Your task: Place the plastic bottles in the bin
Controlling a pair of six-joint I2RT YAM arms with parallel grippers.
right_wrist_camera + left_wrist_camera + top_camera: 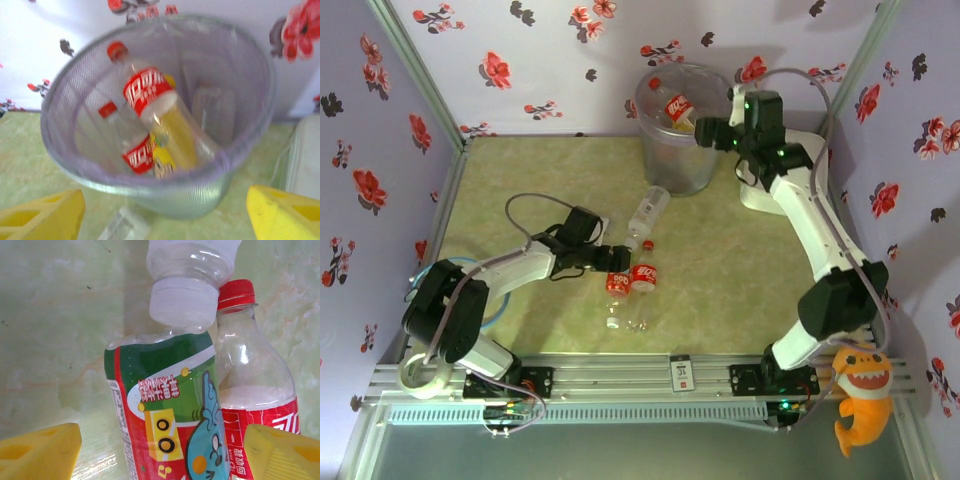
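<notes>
Left arm [520,265], right arm [820,210]: jaws apart.

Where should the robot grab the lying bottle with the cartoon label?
Probably around the cartoon bottle at its labelled middle, from above, left fingers either side. It lies flat and is round there; a red-capped bottle crowds one side, so it's tight.

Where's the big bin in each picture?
Top: bin at the middle of the table's far edge.
Right wrist: bin in the middle, seen from above.
Left wrist: aimed at bottles lying on the table instead.
Landmark for both bin views: red-label bottle leaning inside.
</notes>
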